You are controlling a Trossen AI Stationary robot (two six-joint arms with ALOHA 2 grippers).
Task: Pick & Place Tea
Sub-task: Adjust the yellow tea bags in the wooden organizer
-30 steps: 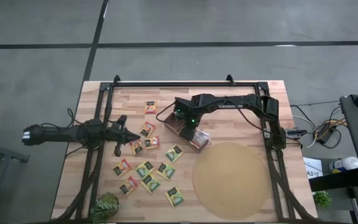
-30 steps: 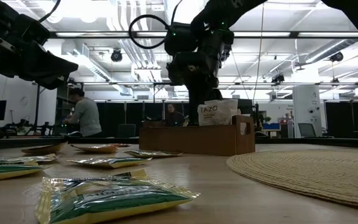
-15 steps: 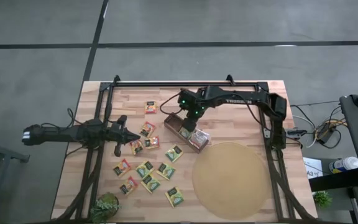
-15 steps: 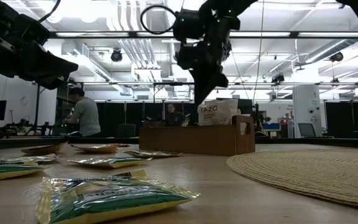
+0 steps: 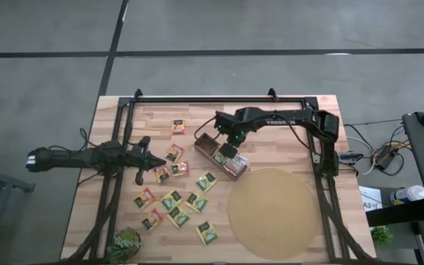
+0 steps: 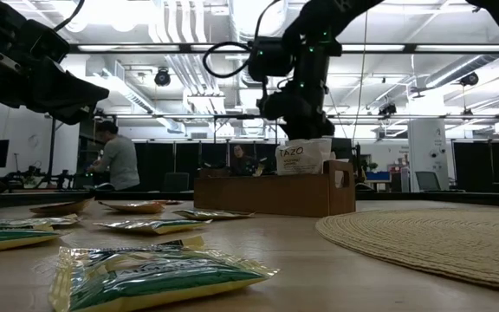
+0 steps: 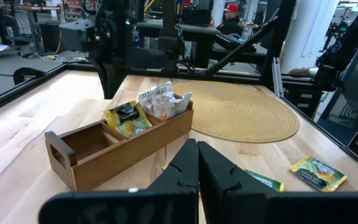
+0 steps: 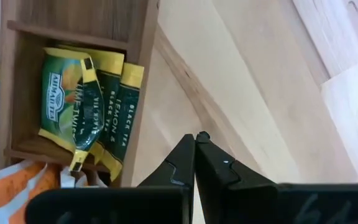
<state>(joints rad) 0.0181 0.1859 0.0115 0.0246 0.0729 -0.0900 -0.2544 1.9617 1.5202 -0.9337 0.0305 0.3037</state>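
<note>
Overhead, right gripper [image 5: 227, 151] closed empty above wooden box [image 5: 206, 147], green-yellow tea sachets [image 8: 73, 102] crumpled inside, left gripper [image 5: 155, 160] closed.

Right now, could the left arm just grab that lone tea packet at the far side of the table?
Probably yes: the lone tea packet lies on bare wood with nothing covering it, though the left gripper is shut and must open first.

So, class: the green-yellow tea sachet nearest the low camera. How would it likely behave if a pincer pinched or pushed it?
The sachet lies flat with crinkled, slightly lifted edges, so it is probably light and floppy, bending when pinched. Its glossy wrapper may well be slippery. On the smooth wooden table, a push would likely slide it, not roll or tip it.
</note>
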